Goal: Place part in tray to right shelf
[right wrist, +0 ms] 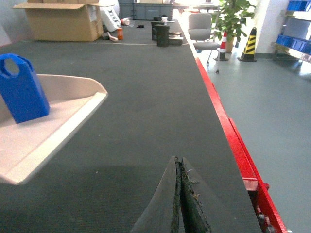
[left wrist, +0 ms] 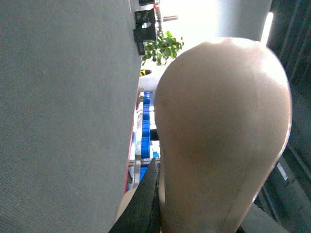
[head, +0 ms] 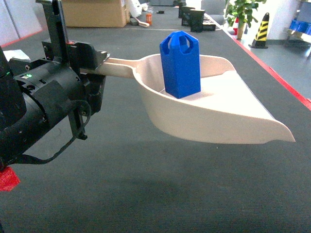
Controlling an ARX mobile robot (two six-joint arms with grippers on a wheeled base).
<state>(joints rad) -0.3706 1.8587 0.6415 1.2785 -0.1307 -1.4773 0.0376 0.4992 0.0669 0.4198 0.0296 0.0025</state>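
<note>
Blue part (head: 181, 65): bright plastic block, box-shaped sides, peaked top with loop-like cut-outs. Stands upright, long axis vertical, peak up. It sits inside the tray (head: 233, 109), toward the raised curved back and the handle end.

Tray: pale beige, dustpan-shaped, smooth and slightly glossy. Held above the dark grey carpet (head: 146, 194), casting a shadow on it. Long axis runs left to right in the head view: flat handle (head: 116, 68) points left into the left gripper (head: 90, 65), open straight front edge points right and toward the camera.

Left gripper: clamped on the tray handle. Left wrist view shows the tray's rounded underside (left wrist: 223, 136).

Right gripper (right wrist: 179, 194): jaws pressed together, nothing between them, well above the carpet, well apart from the tray, whose front edge (right wrist: 58, 131) shows at left.
</note>
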